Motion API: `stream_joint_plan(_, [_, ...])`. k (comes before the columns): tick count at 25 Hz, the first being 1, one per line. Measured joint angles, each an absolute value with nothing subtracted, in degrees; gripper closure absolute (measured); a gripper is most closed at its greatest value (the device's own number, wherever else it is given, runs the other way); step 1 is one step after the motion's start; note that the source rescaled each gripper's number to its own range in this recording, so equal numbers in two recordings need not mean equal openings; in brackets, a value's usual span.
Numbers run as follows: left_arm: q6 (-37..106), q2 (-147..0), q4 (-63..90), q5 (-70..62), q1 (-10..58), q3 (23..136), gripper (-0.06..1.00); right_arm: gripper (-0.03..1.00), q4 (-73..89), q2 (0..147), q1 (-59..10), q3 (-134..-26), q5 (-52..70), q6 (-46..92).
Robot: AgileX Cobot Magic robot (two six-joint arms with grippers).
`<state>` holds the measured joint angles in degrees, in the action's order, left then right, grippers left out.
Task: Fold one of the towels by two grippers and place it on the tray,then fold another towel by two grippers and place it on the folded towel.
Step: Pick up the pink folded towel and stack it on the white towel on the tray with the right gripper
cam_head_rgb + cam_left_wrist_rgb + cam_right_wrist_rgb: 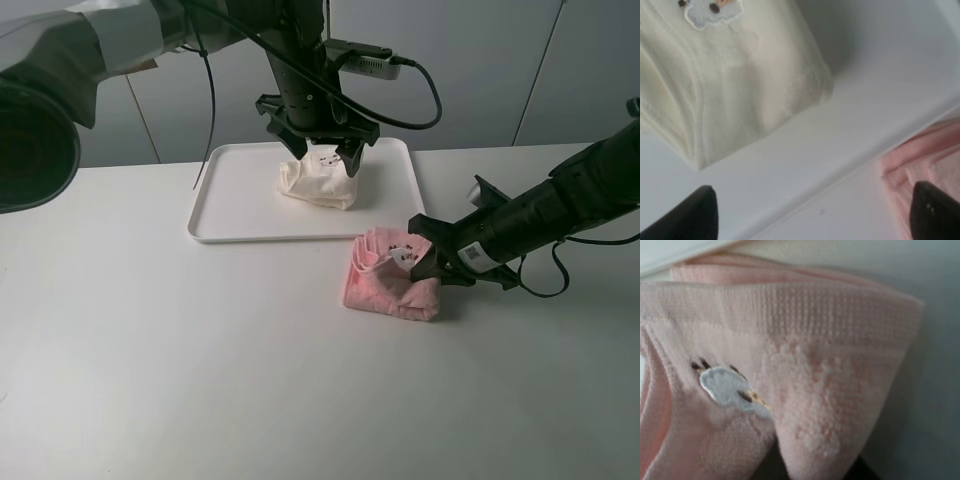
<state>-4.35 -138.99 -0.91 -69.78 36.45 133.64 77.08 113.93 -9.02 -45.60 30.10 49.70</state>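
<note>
White table: right end effector half-buried in pink towel.

Plain white matte tabletop, smooth, fills the exterior high view. Flat white rectangular plastic tray with rounded corners and low rim lies on it toward the back, about centre. Pale pink terry cloth towel, folded into a rumpled bundle, lies on the table just beside the tray's front right corner; touching or not, can't tell. Small white embroidered patch with dark marks on its upper fold. In the left wrist view, pink towel edge sits just outside the tray rim.
</note>
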Motion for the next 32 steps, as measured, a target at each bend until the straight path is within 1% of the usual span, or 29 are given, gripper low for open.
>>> stream_joint_plan(6, [0.0, -139.0, 7.5, -69.8, 36.0, 133.6, -0.05, 0.86, 77.2, 114.0, -9.0, -45.6, 34.1, 50.7])
stream_joint_plan(10, [2.2, -138.0, 9.4, -69.8, 33.7, 132.6, -0.05, 0.86, 78.5, 111.9, -9.1, -46.0, 40.0, 53.7])
stream_joint_plan(13, [3.4, -136.0, 9.4, -69.8, 31.3, 131.1, -0.05, 0.86, 78.6, 110.7, -9.1, -49.2, 45.4, 54.2])
stream_joint_plan(17, [5.6, -131.8, 10.6, -69.8, 27.3, 129.1, -0.05, 0.86, 77.8, 110.7, -9.1, -55.6, 51.1, 52.0])
stream_joint_plan(22, [8.7, -126.4, 13.5, -69.8, 21.0, 124.1, -0.05, 0.86, 73.0, 110.5, -9.1, -64.8, 53.8, 45.2])
stream_joint_plan(26, [12.0, -123.4, 14.8, -69.8, 16.7, 117.5, -0.05, 0.86, 69.9, 110.5, -9.1, -73.6, 54.8, 40.1])
stream_joint_plan(32, [16.6, -119.4, 20.0, -69.7, 13.3, 105.3, -0.05, 0.86, 67.6, 114.3, -9.1, -88.1, 57.1, 33.0])
